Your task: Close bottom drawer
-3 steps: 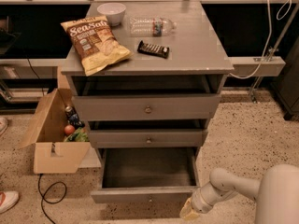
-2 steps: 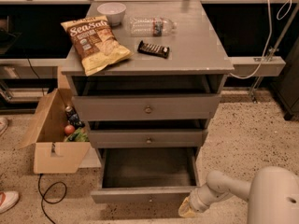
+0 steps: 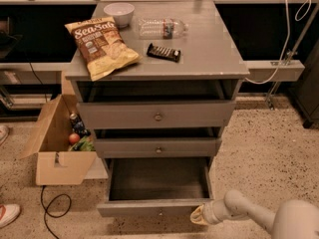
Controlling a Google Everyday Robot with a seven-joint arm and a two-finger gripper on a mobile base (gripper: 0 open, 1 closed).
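Bottom drawer [image 3: 149, 208] stands pulled well out at the foot of the grey cabinet [image 3: 219, 63], its dark inside exposed. Gripper [image 3: 199, 216] sits low at the right end of the drawer's front panel, touching or just beside it. Its fingers are closed. Cardboard box [image 3: 55, 166] stands on the floor, left of the cabinet.
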